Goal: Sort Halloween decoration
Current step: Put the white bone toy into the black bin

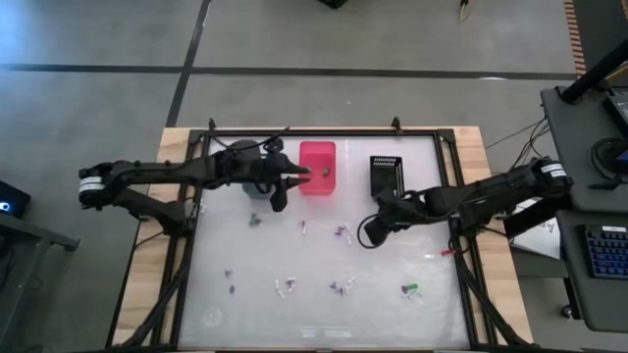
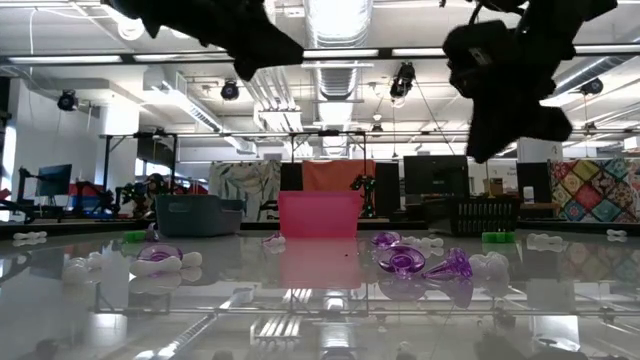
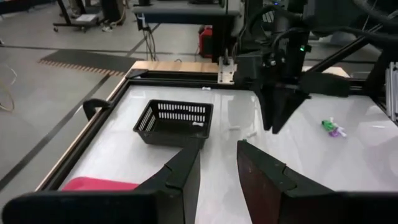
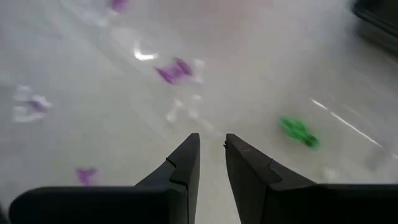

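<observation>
High view shows the left claw at the pink bin's left edge, fingers narrowly apart and empty. Right claw, also narrow with nothing between, hangs near the black basket. Small purple, green and white trinkets lie scattered on the counter.

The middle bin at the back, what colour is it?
Pink. The middle bin shows best in the low view.

My fingers are black, bins are pink, blue-grey and black mesh, trinkets purple, green, white on the white table.
</observation>
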### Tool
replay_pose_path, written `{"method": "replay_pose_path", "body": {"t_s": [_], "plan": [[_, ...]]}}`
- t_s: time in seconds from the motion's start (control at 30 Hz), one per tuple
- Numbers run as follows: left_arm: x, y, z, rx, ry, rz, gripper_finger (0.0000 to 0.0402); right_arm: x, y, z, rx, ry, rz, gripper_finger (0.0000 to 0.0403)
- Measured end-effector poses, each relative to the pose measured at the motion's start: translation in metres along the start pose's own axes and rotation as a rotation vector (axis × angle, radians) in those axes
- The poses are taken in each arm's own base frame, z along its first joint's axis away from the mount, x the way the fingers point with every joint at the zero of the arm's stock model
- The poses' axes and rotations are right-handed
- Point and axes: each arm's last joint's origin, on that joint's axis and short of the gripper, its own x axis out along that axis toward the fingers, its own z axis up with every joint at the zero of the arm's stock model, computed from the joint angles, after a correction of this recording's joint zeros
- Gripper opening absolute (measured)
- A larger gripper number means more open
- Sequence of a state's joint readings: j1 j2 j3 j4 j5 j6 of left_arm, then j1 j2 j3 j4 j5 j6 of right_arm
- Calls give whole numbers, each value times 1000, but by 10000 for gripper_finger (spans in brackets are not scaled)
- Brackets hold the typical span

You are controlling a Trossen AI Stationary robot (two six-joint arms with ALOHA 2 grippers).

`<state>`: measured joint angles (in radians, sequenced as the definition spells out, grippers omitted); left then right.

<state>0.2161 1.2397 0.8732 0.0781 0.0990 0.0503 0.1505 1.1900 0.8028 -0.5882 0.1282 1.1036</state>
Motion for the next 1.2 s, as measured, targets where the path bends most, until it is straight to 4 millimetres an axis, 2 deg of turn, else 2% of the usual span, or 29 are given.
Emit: {"method": "replay_pose_path", "body": {"t_s": [0.17,0.37,0.6,0.93,1.2], "plan": [[-13,-2,-15,13,-36,3,88,-5,-7,-3,67,64,-126,68],[-18,-2,-15,26,-99,15,88,-4,-17,-9,140,145,-254,68],[-11,-1,-18,25,-71,14,88,18,-18,-15,84,259,-340,68],[-1,-1,-25,-8,-36,13,88,55,-22,-22,5,322,-494,68],[-1,-1,-25,-13,-38,13,88,61,-24,-20,-33,307,-520,68]]}}
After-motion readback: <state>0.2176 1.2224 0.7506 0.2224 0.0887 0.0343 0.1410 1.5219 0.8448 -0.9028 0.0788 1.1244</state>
